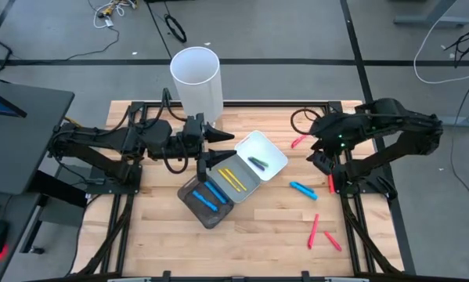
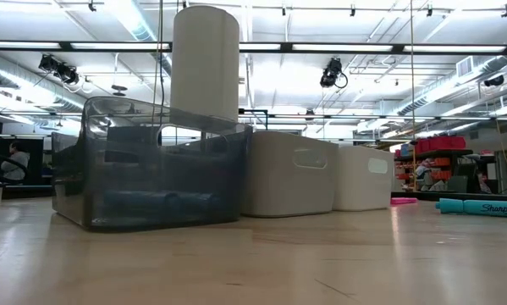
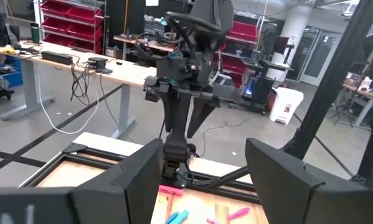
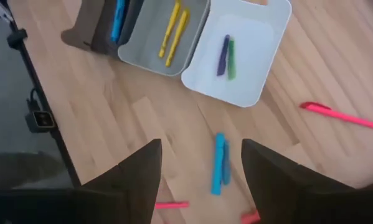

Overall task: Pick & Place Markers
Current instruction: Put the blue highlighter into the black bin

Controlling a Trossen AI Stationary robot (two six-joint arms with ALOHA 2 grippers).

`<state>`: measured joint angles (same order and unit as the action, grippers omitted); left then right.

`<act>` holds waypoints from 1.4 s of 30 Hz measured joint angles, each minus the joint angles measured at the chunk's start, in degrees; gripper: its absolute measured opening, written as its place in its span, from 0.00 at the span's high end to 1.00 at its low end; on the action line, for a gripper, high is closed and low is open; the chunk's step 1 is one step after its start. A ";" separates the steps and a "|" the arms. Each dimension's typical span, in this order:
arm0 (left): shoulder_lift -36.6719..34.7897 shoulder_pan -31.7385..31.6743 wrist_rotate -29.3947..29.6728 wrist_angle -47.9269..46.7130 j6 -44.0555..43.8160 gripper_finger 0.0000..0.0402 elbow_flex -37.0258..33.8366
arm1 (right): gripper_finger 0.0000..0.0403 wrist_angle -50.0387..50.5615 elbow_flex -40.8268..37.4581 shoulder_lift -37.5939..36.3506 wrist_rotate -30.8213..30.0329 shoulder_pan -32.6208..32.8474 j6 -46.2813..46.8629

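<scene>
- Left gripper [image 1: 217, 139] over the table's rear middle, just beside the tall white cylinder [image 1: 196, 78] and above the trays; fingers [image 3: 136, 180] spread apart, nothing between them.
- Right gripper [image 1: 316, 157] raised over the table's right side; fingers [image 4: 139, 171] apart, holding nothing, two blue markers [image 4: 219, 163] on the wood below the gap.
- Three trays touching in a diagonal row at the centre: dark tray [image 1: 189, 200] with blue markers [image 1: 207, 196], grey tray [image 1: 250, 190] with two yellow markers [image 1: 232, 178], white tray [image 1: 279, 159] with a purple and a green marker [image 1: 258, 163].
- Loose on the bare table [image 1: 257, 243]: two blue markers [image 1: 303, 189] right of the trays, a pink-red one [image 1: 298, 142] near the right arm's base, a red one [image 1: 331, 183] beside that arm, two more [image 1: 322, 233] near the front right.
</scene>
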<state>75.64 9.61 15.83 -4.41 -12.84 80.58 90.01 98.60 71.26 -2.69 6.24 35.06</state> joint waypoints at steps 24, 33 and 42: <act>0.02 0.00 -0.69 -0.15 0.02 0.41 0.00 | 0.45 -11.94 -41.66 -7.63 4.25 4.57 9.46; 0.02 0.00 -0.67 -0.15 0.00 0.41 0.00 | 0.45 -19.78 -50.49 -7.60 6.36 9.94 17.57; 0.02 0.00 -0.67 -0.15 0.00 0.41 0.00 | 0.45 -23.24 -54.77 -2.14 7.34 14.97 19.98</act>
<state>75.66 9.61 15.16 -4.56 -12.84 80.58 66.77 43.83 69.12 4.65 21.21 55.05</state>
